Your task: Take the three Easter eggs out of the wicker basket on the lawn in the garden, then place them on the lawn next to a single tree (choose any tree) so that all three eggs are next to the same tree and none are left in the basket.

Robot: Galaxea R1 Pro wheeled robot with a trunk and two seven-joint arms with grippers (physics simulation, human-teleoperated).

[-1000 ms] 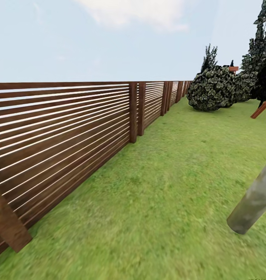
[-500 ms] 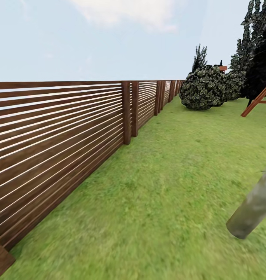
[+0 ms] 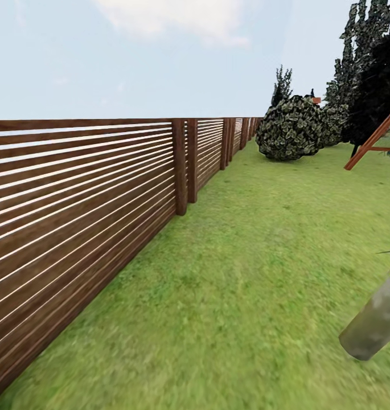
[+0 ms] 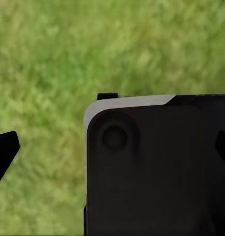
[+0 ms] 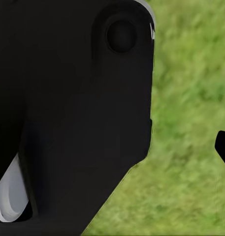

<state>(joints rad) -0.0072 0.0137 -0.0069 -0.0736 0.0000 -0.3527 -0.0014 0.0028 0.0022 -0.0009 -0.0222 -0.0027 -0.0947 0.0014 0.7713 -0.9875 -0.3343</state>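
The lawn (image 3: 257,267) spreads ahead of me as mottled green grass, along the garden's brown slat fence (image 3: 81,193). A thick, smooth, pale grey tree trunk (image 3: 377,319) leans into the head view at lower right; its leaves are out of view. The eggs and the wicker basket are out of view. My left gripper (image 4: 113,150) is open over grass and a dark part of the robot, one black fingertip (image 4: 4,152) at each side. My right gripper (image 5: 112,147) also looks open, with one fingertip (image 5: 223,147) far out at the side and nothing held.
A round, dark, pale-speckled bush (image 3: 290,128) stands far off by the fence, with tall dark trees (image 3: 371,74) to its right. A red-brown slanted wooden frame (image 3: 372,142) rises at the right edge. Open grass runs between the fence and the trunk.
The whole head view has shifted: fence, bush and trees slid left, the near fence post left the picture, and more of the slanted frame came in. The camera moved, not the things.
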